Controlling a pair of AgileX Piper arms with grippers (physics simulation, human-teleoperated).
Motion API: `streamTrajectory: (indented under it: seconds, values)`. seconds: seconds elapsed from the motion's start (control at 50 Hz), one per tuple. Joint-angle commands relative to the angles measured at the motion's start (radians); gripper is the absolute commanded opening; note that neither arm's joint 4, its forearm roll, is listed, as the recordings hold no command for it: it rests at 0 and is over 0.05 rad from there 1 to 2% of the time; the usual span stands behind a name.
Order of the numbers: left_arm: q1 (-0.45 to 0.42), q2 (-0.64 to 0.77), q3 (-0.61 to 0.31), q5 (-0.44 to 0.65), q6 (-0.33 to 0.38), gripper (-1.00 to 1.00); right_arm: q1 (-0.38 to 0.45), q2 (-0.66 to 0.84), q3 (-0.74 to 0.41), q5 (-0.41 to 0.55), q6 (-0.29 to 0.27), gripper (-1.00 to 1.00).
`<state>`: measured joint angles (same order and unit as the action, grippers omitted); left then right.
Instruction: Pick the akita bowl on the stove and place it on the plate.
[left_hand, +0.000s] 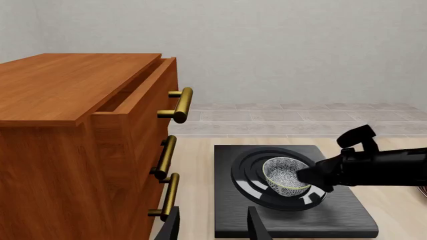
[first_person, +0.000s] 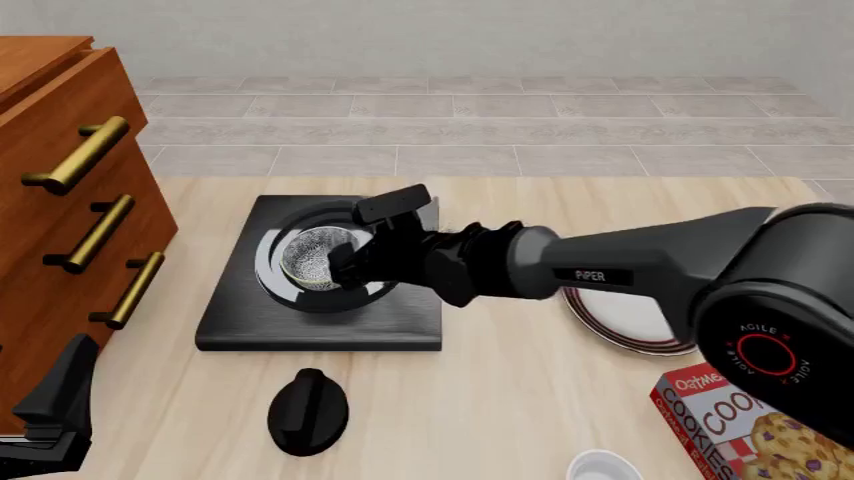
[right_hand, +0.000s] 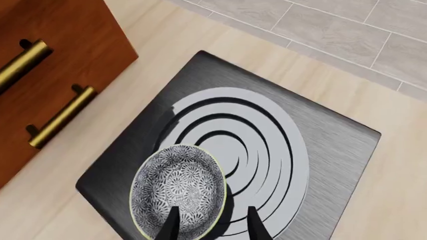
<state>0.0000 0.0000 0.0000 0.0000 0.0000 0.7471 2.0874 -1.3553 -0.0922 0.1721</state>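
Note:
The akita bowl (first_person: 315, 258) (right_hand: 175, 186) (left_hand: 285, 176), speckled grey-white with a pale rim, sits on the ringed burner of the black stove (first_person: 400, 322) (right_hand: 333, 150) (left_hand: 333, 215). My right gripper (first_person: 352, 268) (right_hand: 213, 227) reaches over the stove and is open. One finger is over the bowl's inside and the other outside it, so the near rim lies between them. The red-striped plate (first_person: 622, 326) lies right of the stove, partly hidden under the right arm. My left gripper (left_hand: 213, 227) (first_person: 54, 415) is open and holds nothing, low at the front left beside the cabinet.
A wooden drawer cabinet (first_person: 54, 180) (left_hand: 73, 135) with brass handles stands left of the stove, its top drawer slightly open. A black oval knob (first_person: 308, 411) lies in front of the stove. A cookie box (first_person: 747, 430) and a white bowl (first_person: 597, 467) sit at the front right.

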Motion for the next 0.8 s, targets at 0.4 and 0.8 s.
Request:
streamTrajectory:
  seconds: [0.4,0.8]
  values:
    - [0.000,0.000,0.000,0.000,0.000,1.00,0.009,0.097,-0.053,0.006,0.003,1.00]
    - [0.000,0.000,0.000,0.000,0.000,1.00,0.004,0.115,-0.068,0.018,-0.007,1.00]
